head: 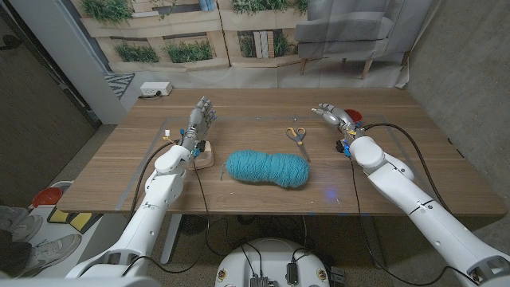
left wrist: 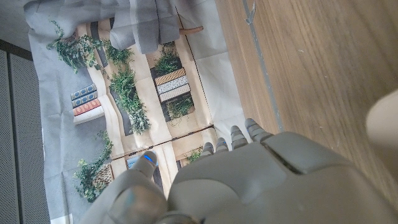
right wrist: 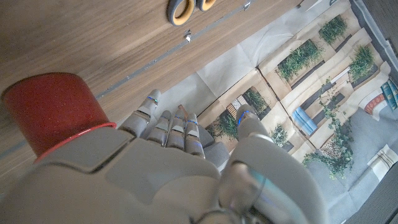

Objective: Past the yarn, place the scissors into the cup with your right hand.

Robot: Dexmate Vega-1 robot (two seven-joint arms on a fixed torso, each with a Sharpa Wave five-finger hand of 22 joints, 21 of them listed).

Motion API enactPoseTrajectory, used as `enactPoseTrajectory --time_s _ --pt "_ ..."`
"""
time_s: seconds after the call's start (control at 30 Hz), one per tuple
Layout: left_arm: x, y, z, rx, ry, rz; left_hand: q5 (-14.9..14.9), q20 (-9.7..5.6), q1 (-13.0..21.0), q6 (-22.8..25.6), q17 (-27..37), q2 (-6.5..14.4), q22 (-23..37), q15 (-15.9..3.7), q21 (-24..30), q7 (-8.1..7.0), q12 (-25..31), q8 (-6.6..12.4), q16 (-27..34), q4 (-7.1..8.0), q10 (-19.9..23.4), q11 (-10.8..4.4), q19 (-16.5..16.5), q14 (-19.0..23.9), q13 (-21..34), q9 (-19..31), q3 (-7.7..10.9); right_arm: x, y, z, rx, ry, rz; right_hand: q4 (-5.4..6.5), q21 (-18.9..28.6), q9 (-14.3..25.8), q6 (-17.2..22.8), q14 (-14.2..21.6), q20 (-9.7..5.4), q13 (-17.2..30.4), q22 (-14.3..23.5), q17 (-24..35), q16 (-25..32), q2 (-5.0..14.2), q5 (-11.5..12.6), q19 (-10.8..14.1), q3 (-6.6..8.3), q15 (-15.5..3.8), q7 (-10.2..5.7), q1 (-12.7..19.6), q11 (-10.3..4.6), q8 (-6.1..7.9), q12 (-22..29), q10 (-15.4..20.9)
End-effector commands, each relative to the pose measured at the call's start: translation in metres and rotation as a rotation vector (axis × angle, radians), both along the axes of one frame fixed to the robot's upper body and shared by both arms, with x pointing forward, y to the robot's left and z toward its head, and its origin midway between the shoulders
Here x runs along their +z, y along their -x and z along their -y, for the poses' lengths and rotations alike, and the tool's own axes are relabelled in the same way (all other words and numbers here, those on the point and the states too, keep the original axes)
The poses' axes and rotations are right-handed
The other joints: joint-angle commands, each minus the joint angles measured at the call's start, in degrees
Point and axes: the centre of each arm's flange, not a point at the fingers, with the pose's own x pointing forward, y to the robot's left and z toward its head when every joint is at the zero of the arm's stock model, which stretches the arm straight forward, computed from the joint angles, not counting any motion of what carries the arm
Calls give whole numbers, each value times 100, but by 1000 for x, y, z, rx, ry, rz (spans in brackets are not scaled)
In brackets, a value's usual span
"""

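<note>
The scissors [head: 296,135], yellow-handled, lie on the wooden table [head: 398,179] just past the teal yarn [head: 267,168]. Their handles [right wrist: 189,7] show in the right wrist view too. A red cup [head: 353,116] stands at the far right, mostly hidden behind my right hand [head: 333,115]; the right wrist view has the cup [right wrist: 53,112] close beside my right hand [right wrist: 186,174]. That hand holds nothing, fingers extended, to the right of the scissors. My left hand [head: 201,119] is raised left of the yarn, fingers apart and holding nothing; its back [left wrist: 249,180] shows in the left wrist view.
A small pale wooden object [head: 204,154] sits by my left wrist, left of the yarn, and its pale edge [left wrist: 382,118] shows in the left wrist view. A white box [head: 155,90] lies at the table's far left corner. A cloth printed with a grey sofa [head: 351,28] hangs beyond the table.
</note>
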Motion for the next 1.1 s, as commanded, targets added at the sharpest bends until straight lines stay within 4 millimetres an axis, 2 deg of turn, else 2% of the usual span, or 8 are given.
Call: enactPoseTrajectory --time_s 0.03,0.17,0.5,0.67,0.73,1.1 --pt "0 -1 0 -3 0 -1 41 47 -6 -577 28 27 10 48 11 26 53 28 28 3 -822 17 -462 -995 11 25 -16 3 9 -10 -114 75 42 -30 77 22 225 289 -18 17 29 21 80 -78 -12 225 -59 -25 -8 101 -4 73 66 229" --pt "0 -1 0 -2 0 -1 41 46 -6 -579 28 26 10 44 10 27 53 25 27 3 -824 16 -462 -997 11 26 -19 5 12 -14 -133 99 47 -22 109 23 275 413 -29 18 41 26 96 -162 -16 343 -114 12 31 98 25 67 61 283" --pt "0 -2 0 -4 2 -3 42 49 -6 -576 28 26 10 47 8 48 53 24 28 3 -826 19 -458 -995 12 26 -24 6 18 -28 -201 188 48 -21 92 23 284 415 -22 19 45 29 78 -229 -12 326 -152 24 36 96 37 57 39 271" --pt "0 -2 0 -5 3 -3 42 47 -6 -572 28 26 10 42 8 51 55 24 28 3 -821 16 -455 -996 12 26 -28 7 20 -34 -228 220 49 -54 62 22 405 693 -16 27 47 34 137 -389 38 314 -203 54 93 173 47 74 57 424" --pt "0 -3 0 -5 4 -4 42 44 -6 -577 28 26 10 37 7 43 55 21 27 2 -822 20 -454 -997 12 26 -29 7 21 -36 -236 233 53 -58 82 23 460 827 1 32 48 40 167 -434 63 393 -212 60 91 221 85 80 65 490" --pt "-1 -4 -2 -3 8 -5 43 54 -6 -570 27 26 10 44 3 49 55 21 29 3 -824 22 -454 -992 13 27 -35 7 23 -47 -304 293 54 -22 139 25 750 1209 -134 57 59 101 270 -485 145 644 -263 -41 98 366 113 123 136 841"
